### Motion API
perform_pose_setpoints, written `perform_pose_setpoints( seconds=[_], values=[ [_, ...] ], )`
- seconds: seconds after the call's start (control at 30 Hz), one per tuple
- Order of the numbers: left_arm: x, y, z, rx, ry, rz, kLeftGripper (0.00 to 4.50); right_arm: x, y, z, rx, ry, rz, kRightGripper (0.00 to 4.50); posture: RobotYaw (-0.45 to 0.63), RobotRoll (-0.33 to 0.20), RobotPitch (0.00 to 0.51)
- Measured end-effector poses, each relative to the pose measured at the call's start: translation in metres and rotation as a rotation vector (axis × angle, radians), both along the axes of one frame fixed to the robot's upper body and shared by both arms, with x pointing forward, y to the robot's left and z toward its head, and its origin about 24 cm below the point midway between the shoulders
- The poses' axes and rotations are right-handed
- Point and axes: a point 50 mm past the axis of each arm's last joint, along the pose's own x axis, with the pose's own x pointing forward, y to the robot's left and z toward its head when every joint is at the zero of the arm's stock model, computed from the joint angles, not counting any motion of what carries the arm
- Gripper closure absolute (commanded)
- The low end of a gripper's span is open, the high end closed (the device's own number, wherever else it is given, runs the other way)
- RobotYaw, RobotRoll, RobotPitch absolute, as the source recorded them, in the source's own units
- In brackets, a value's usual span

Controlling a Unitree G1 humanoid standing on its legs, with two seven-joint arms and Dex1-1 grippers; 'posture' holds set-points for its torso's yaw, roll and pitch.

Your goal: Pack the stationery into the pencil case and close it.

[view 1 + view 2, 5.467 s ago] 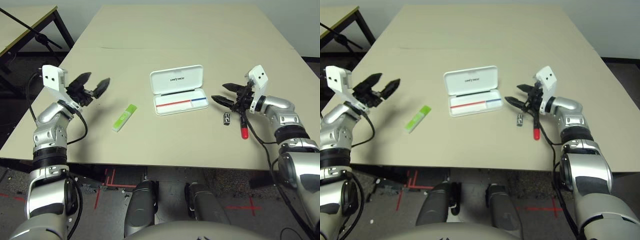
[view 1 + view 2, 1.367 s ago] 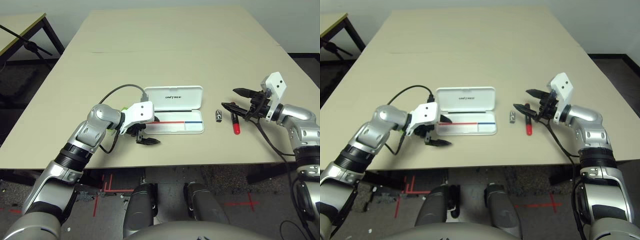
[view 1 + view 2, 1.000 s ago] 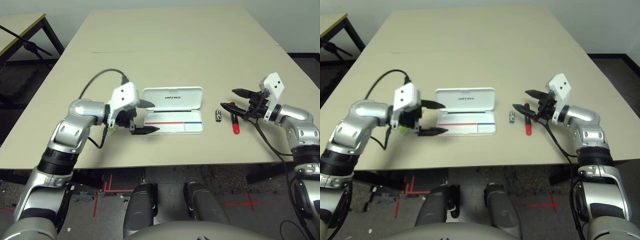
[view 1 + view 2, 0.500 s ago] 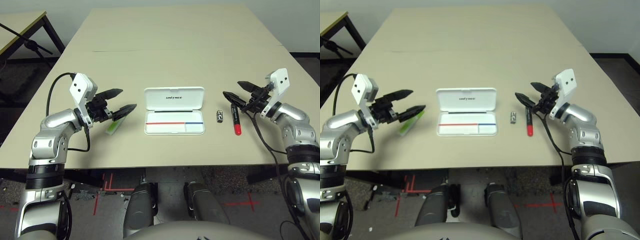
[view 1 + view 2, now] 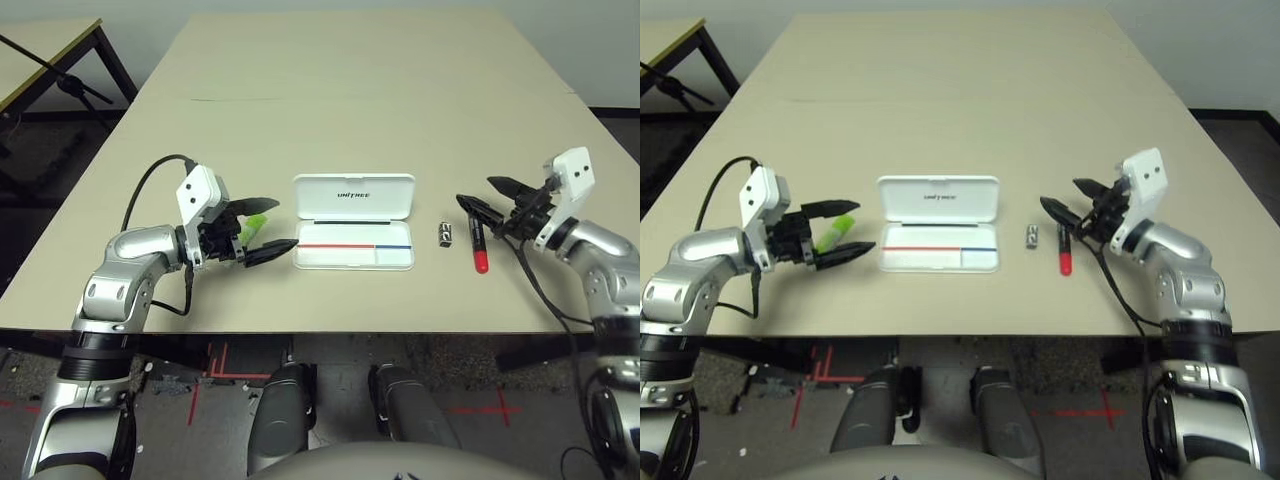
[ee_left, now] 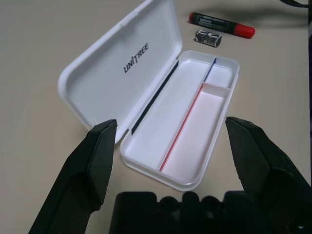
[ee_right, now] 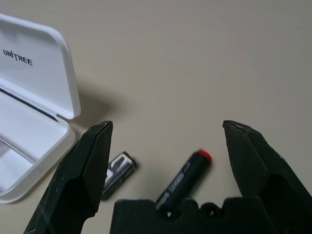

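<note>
Pencil case [image 5: 353, 222] open | green stick [image 5: 251, 231] partly hidden by left end effector [image 5: 264, 226]

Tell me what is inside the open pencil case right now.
The pencil case holds no stationery: just bare white compartments with a red and blue stripe. Its near corner is clear of the left gripper.

The left claw [image 5: 262, 226], drawn back away from the pencil case [image 5: 353, 222] half a second ago, is being brought in toward it again, its fingers spread wide and its tips now just beside the case's left end. The lime-green and white flat stick [image 5: 251, 229], lying clear on the surface beside the claw before, is now beneath the open fingers. The right claw [image 5: 1078, 203] is being held slightly higher over the red marker [image 5: 1064, 250] than before, fingers apart.
</note>
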Motion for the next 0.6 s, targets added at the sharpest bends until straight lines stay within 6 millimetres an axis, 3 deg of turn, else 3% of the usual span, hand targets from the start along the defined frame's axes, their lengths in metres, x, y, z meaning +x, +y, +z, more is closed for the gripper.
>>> perform_pose_setpoints(
  seconds=[0.1,0.3,0.6],
  values=[
    [0.000,-0.003,-0.002,0.005,0.001,-0.016,0.02,-0.011,0.000,0.004,-0.008,-0.013,-0.067,0.00,-0.09,0.000,0.144],
    [0.000,-0.010,-0.002,0.015,-0.005,-0.057,0.02,-0.035,0.015,-0.011,0.026,0.058,-0.224,0.00,-0.12,0.000,0.156],
    [0.003,-0.018,0.002,0.028,-0.032,-0.100,0.02,-0.037,0.023,-0.014,0.079,0.071,-0.384,0.00,-0.14,0.000,0.159]
  ],
)
